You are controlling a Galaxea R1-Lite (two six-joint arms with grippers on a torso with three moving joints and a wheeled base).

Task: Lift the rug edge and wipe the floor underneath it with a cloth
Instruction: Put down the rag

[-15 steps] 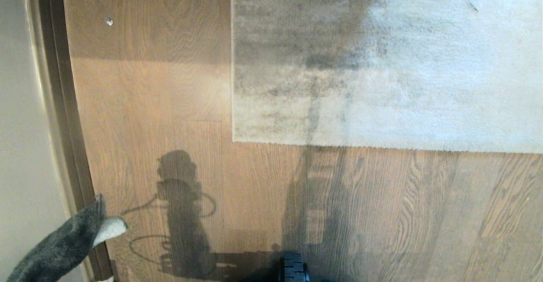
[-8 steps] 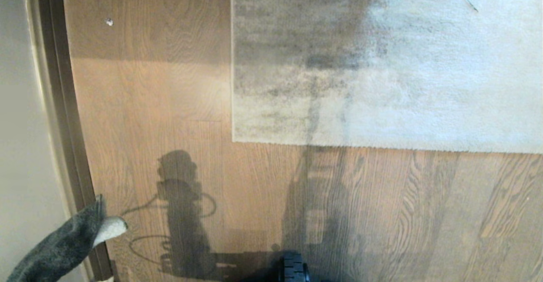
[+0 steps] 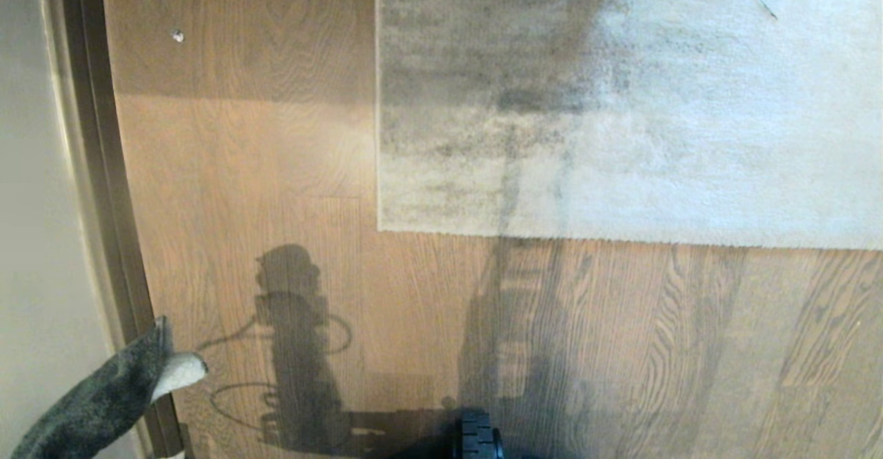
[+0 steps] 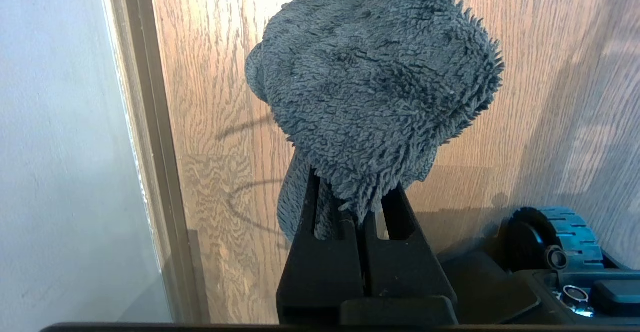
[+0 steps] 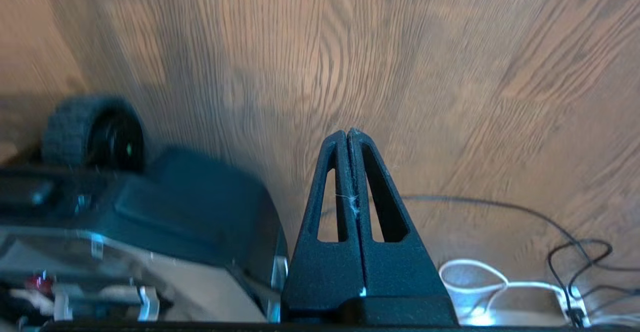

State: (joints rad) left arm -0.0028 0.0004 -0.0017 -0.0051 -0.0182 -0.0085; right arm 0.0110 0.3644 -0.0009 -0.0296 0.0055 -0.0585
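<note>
The pale grey rug point(image 3: 621, 114) lies flat on the brown wood floor point(image 3: 276, 169). Its rug edge point(image 3: 621, 238) runs straight across to a corner point(image 3: 379, 229). In the head view the dark grey fuzzy cloth point(image 3: 103, 397) hangs at the lower left, showing a lighter inner flap. My left gripper point(image 4: 357, 192) is shut on the cloth point(image 4: 375, 87) and holds it above the floor beside the skirting. My right gripper point(image 5: 347, 133) is shut with nothing in it, above bare floor point(image 5: 400, 62). Neither gripper shows in the head view.
A dark skirting strip point(image 3: 103, 203) and a pale wall point(image 3: 34, 203) border the floor on the left. My base's wheel point(image 3: 476, 438) sits at the bottom edge. Black and white cables point(image 5: 525, 282) lie on the floor near the right gripper. A small speck point(image 3: 178, 35) lies far left.
The arm shadow on the floor in front of the rug has not shifted. The rug and the held cloth have stayed where they were.
</note>
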